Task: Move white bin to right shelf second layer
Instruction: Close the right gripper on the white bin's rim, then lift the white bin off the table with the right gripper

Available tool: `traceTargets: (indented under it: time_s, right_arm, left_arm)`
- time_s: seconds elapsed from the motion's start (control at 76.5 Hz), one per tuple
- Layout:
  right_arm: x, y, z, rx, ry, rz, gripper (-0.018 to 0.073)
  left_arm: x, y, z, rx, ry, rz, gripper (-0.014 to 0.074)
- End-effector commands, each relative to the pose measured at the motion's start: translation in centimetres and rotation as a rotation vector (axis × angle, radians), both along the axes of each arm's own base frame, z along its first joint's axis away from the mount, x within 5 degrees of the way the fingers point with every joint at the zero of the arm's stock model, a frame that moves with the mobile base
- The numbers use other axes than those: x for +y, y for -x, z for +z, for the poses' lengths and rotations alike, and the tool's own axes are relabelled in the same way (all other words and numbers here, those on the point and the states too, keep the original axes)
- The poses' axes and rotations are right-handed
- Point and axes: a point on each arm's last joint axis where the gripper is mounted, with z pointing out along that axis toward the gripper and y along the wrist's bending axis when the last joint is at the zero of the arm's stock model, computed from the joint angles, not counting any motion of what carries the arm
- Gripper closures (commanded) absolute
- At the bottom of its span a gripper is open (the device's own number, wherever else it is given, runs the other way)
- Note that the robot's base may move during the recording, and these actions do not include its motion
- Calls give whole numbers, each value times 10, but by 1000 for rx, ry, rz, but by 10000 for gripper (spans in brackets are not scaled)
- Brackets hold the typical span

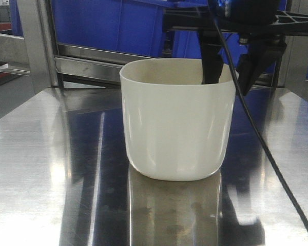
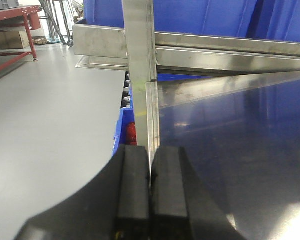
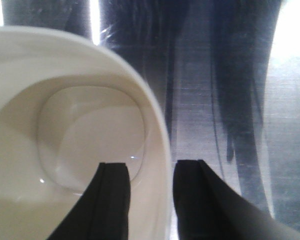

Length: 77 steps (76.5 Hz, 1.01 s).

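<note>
Right claw (image 3: pixel 151 166), black, two blunt fingers: jaws apart, straddling the wall of the glossy cream-white rounded-square plastic bin (image 1: pixel 177 128) at its 3 o'clock rim as seen from the front. One finger is inside the tub and one outside, rim between them, no squeeze visible. Judged reason: a thin wall without handles offers only the lip to pinch, so the grip is set across it before any lift. Bin stands upright and empty at the middle of the mirror-bright brushed-steel tabletop (image 1: pixel 51 154), which throws back its pale reflection. Walls are smooth, tapering to a rounded base; likely slippery under hard pads and prone to tilt if raised from one side. Thin black cable (image 1: pixel 267 148) trails from the claw toward 5 o'clock across the steel. Large blue plastic crates (image 1: pixel 118 25) sit at 12 o'clock behind grey steel racking rails (image 1: pixel 87 59). Left claw (image 2: pixel 150 192): black pads pressed together on nothing, lined up with the tabletop's edge, a steel upright post (image 2: pixel 139 60) at its 12 o'clock; presumably idle. Roller tier meant to receive the bin: not identifiable in these views. Transfer not yet begun.
</note>
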Motion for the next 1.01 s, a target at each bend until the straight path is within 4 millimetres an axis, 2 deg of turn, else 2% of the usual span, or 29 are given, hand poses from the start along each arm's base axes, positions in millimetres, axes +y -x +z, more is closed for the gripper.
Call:
traceTargets:
  time_s: [0.0,0.17,0.301,0.405,0.536,0.667,0.784,0.993]
  right_arm:
    - [-5,-1,20,-83,-39,-6,225]
    - [-6,-2,20,-87,-32,-5,250]
    - [-8,-2,17,-76,-24,-12,411]
    - [-9,-2,18,-74,-23,-12,494]
    - [-11,2,25,-98,-34,-1,519]
    - [-18,6,37,-144,1,114,519]
    - [-40,3,44,-192,13,156,519]
    - [-103,6,48,-261,18,137,519]
  left_arm:
    - [0,-1,-4,-63,14,-3,512]
    - [0,-1,-4,-63,14,-3,512]
    - [0,-1,-4,-63,14,-3,512]
    - [0,-1,-4,-63,14,-3,512]
    - [0,-1,-4,-63,14,-3,512]
    - [0,-1,-4,-63,14,-3,512]
    - [0,-1,-4,-63,14,-3,512]
    - [0,-1,-4,-63,14,-3,512]
